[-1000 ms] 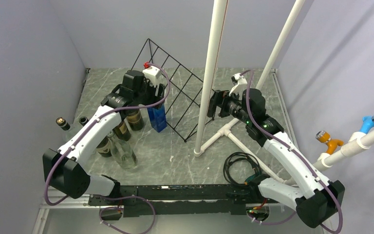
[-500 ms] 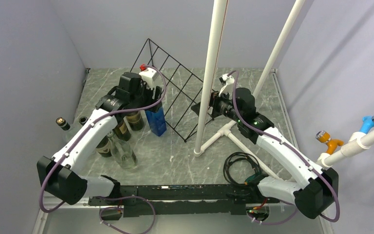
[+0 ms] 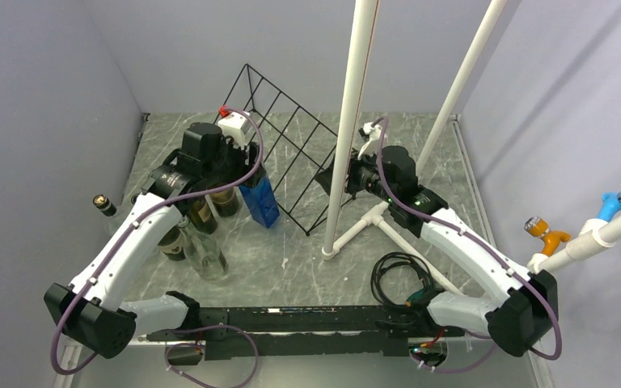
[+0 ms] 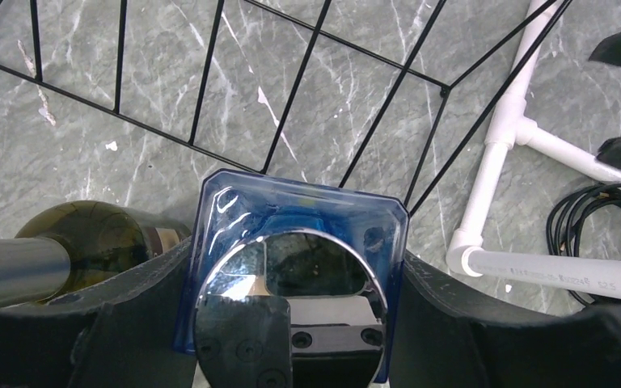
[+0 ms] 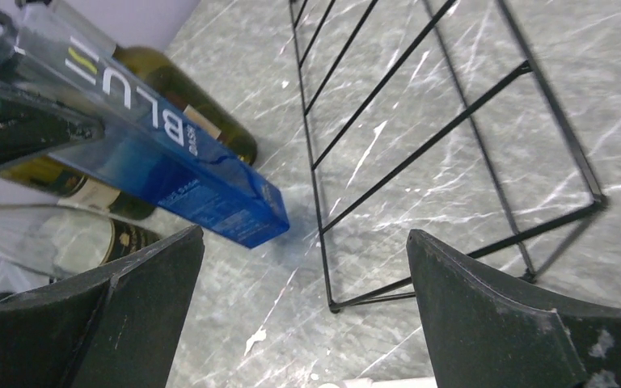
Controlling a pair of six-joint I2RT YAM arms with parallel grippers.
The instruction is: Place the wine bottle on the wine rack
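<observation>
Left hand (image 4: pixel 291 275) points down at a slant, clamped on the cap end of the blue square glass wine bottle (image 5: pixel 170 170). Bottle tilted, base held up off the grey marbled bench (image 3: pixel 291 259), just beside the black wire wine rack (image 3: pixel 287 153). Right hand (image 5: pixel 305 238) faces the rack, fingers apart.

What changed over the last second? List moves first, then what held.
The left gripper swung left, tipping the blue bottle it clamps so its top leans left. The right gripper, open, edged left toward the wine rack. Rack and the other bottles stayed put.
</observation>
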